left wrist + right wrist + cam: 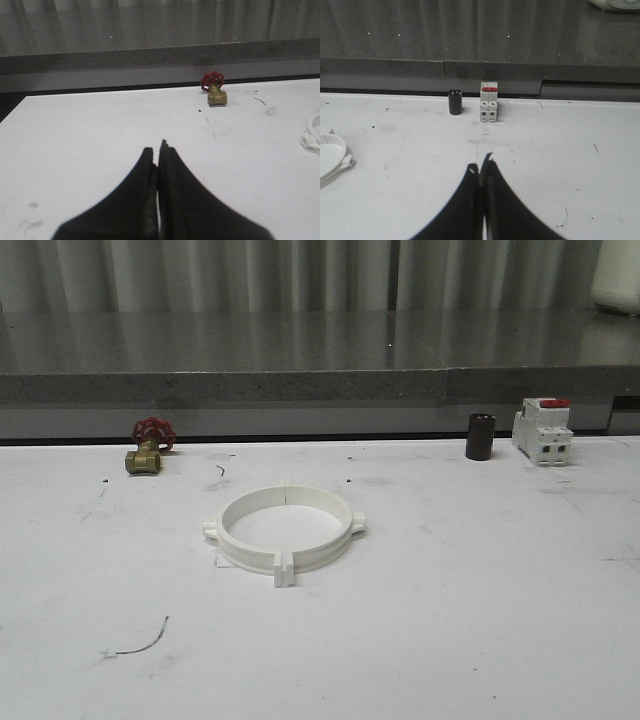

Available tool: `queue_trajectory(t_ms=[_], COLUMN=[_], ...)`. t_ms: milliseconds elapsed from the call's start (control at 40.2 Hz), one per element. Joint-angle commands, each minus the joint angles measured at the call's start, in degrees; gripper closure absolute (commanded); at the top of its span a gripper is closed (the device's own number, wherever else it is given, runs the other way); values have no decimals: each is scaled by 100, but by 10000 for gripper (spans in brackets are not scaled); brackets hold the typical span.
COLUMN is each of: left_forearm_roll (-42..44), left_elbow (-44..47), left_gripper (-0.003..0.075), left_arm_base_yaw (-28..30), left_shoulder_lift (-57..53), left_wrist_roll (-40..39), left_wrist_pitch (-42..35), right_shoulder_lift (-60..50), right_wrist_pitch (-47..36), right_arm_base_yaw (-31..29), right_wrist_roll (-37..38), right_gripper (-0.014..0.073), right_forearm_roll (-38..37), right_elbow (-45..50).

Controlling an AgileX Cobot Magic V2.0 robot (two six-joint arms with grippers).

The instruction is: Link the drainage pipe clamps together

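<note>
Closest to me, on the white table (480, 620), a thin dark curved scratch mark (150, 638) runs across the near left part of the surface. Past it, the 2 drainage pipe clamps (285, 527) lie flat near the middle of the table, joined into 1 ring, their flat end flanges meeting at the near side and small tabs sticking out left and right. Nothing touches them. Further back on the left sits a brass valve (146, 453) with a red handwheel. On the right, a small dark cylinder (480, 436) stands just beside a white red-topped breaker block (542, 431). The left gripper (159, 150) has its fingers pressed together with nothing between them, and the right gripper (481, 167) likewise.
</note>
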Motion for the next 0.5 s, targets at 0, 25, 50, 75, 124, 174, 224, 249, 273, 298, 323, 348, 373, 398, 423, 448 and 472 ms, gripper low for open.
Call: queue_trajectory(t_ms=[0, 25, 50, 75, 124, 174, 224, 249, 273, 298, 323, 348, 373, 398, 423, 448, 472], left_forearm_roll=[-7, -7, -7, -7, -7, -7, -7, -7, -7, -7, -7, -7, -7, -7, -7, -7, -7], left_elbow=[3, 3, 3, 3, 3, 3, 3, 3, 3, 3, 3, 3, 3, 3, 3, 3, 3], left_gripper=[741, 741, 741, 741, 741, 741, 741, 741, 741, 741, 741, 741, 741, 741, 741, 741, 741], left_arm_base_yaw=[21, 21, 21, 21, 21, 21, 21, 21, 21, 21, 21, 21, 21, 21, 21, 21, 21], left_shoulder_lift=[-123, -123, -123, -123, -123, -123, -123, -123, -123, -123, -123, -123, -123, -123, -123, -123, -123], left_wrist_roll=[-48, -48, -48, -48, -48, -48, -48, -48, -48, -48, -48, -48, -48, -48, -48, -48, -48], left_wrist_pitch=[-435, -435, -435, -435, -435, -435, -435, -435, -435, -435, -435, -435, -435, -435, -435, -435, -435], right_shoulder_lift=[57, 57, 57, 57, 57, 57, 51, 45, 20, -21, -72, -157, -237, -361, -464, -611, -763], right_wrist_pitch=[-480, -480, -480, -485, -485, -542, -662, -765, -849, -987, -1101, -1256, -1394, -1493, -1613, -1681, -1746], right_arm_base_yaw=[-23, -23, -23, -23, -23, -29, -61, -92, -123, -177, -225, -293, -366, -424, -506, -566, -650], right_wrist_roll=[-53, -53, -53, -53, -53, -92, -225, -347, -545, -702, -916, -1101, -1220, -1349, -1420, -1468, -1475], right_gripper=[705, 705, 705, 705, 705, 705, 705, 705, 705, 705, 705, 705, 705, 705, 705, 705, 705], right_forearm_roll=[-127, -127, -127, -127, -256, -343, -235, -96, 29, 190, 325, 498, 616, 754, 870, 948, 1050], right_elbow=[-145, -145, -145, -146, -139, -83, 40, 114, 229, 369, 491, 670, 808, 994, 1132, 1306, 1470])
